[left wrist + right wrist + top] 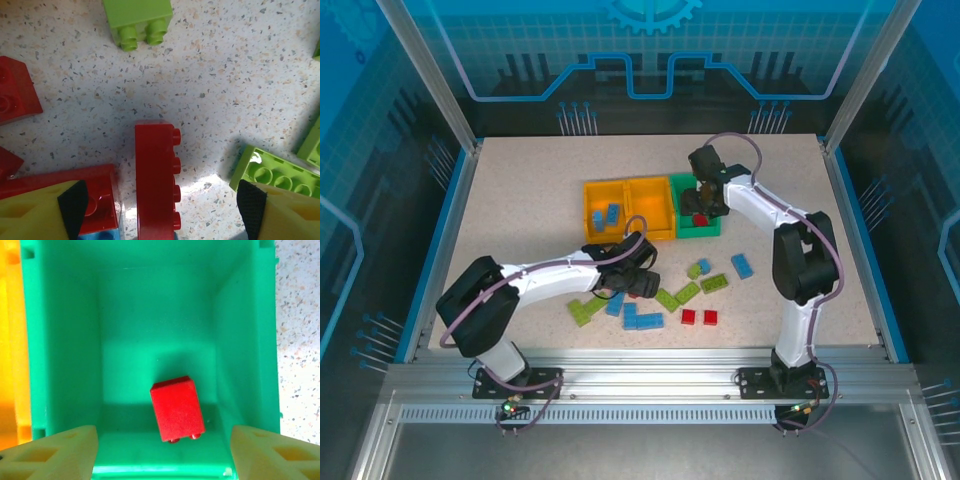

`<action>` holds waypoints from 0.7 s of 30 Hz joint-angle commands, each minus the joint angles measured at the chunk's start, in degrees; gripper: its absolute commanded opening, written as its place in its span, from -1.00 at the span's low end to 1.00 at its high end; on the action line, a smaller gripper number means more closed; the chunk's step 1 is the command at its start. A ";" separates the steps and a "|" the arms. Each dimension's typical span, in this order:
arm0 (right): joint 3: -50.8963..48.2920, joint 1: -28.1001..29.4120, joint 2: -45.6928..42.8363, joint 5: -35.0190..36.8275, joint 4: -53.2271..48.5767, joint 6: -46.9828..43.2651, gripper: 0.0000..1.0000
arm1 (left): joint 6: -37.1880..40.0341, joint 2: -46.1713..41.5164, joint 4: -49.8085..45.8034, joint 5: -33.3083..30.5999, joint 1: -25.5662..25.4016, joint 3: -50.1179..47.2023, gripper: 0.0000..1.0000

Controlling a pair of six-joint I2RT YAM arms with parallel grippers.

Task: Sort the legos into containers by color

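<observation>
Between spread left fingers (73, 206): red brick (156, 182), studs sideways.

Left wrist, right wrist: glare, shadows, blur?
Left wrist: sharp; bright glare patch on the table right of the long red brick, soft shadow above it. Right wrist: uneven light, bright glare along the green bin's near rim; red block throws a dim shadow inside the green bin.

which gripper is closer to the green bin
Right. The right gripper hangs directly above the green bin, open over a red brick inside it. The left gripper is low among loose bricks in front of the orange bins.
</observation>
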 commanded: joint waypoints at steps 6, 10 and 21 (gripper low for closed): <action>-11.60 -3.56 -15.79 -2.52 3.16 1.86 0.58 | 2.79 4.69 -3.47 -0.37 -0.41 5.11 0.25; -17.55 -5.61 -21.55 -2.50 2.63 1.54 0.62 | 3.61 7.92 -4.62 -0.42 -0.44 7.35 0.08; -34.13 -12.76 -28.34 -10.06 1.11 3.43 0.65 | 4.16 10.18 -4.51 -0.90 -0.45 9.40 -0.55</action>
